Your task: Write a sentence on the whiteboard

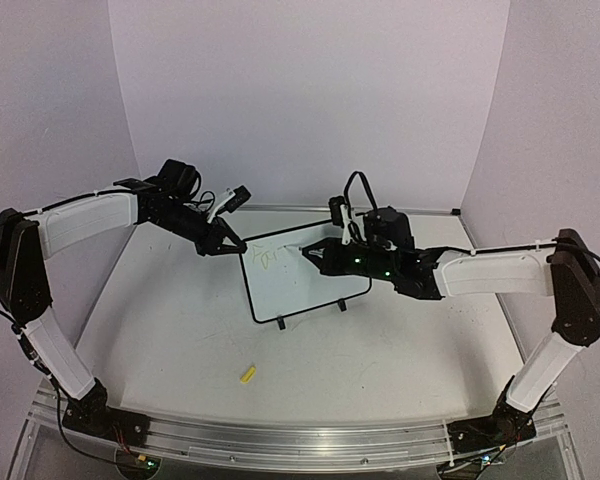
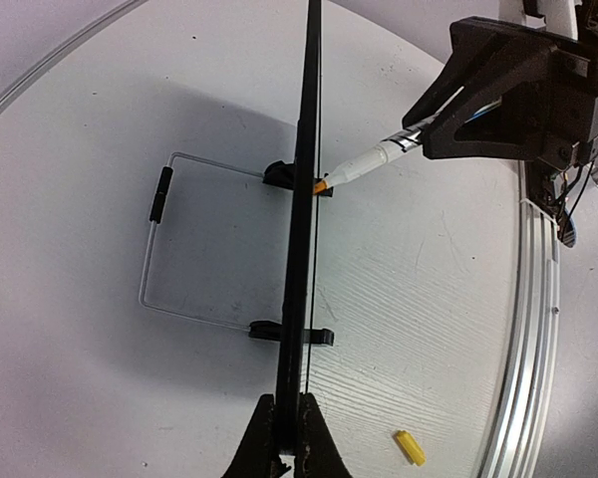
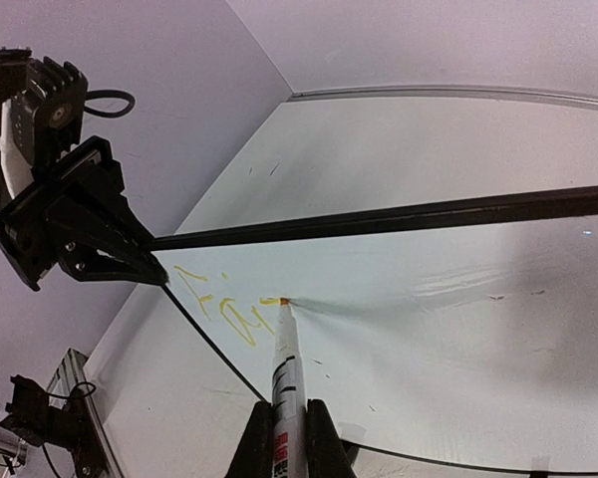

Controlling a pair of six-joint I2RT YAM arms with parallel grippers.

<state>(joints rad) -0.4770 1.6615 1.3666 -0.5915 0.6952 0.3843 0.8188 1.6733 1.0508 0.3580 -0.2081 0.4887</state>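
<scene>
1. Overall, a white wood-grain worktop [image 1: 180,330] fills the scene. Pale lilac walls [image 1: 310,90] close it in, and an aluminium rail [image 1: 280,440] runs along its near edge.
2. The whiteboard [image 1: 300,290] stands on its clip feet at mid-worktop, between the two arms.
3. The left fingers [image 2: 261,448] are clamped on the board's upper left corner.
4. The right fingers [image 3: 251,453] are closed on a marker [image 3: 284,368], whose orange tip touches the board face.
5. Faint yellow handwriting [image 3: 224,309] sits near the board's top left. It seems to start with "F"; the rest is unreadable.
6. Print on the marker barrel is too blurred to read.
7. A small yellow cap [image 1: 247,375] lies loose on the worktop, in front of the board.
8. The left wrist view shows the board edge-on, so its face is hidden; the right wrist view cuts off its right end.
</scene>
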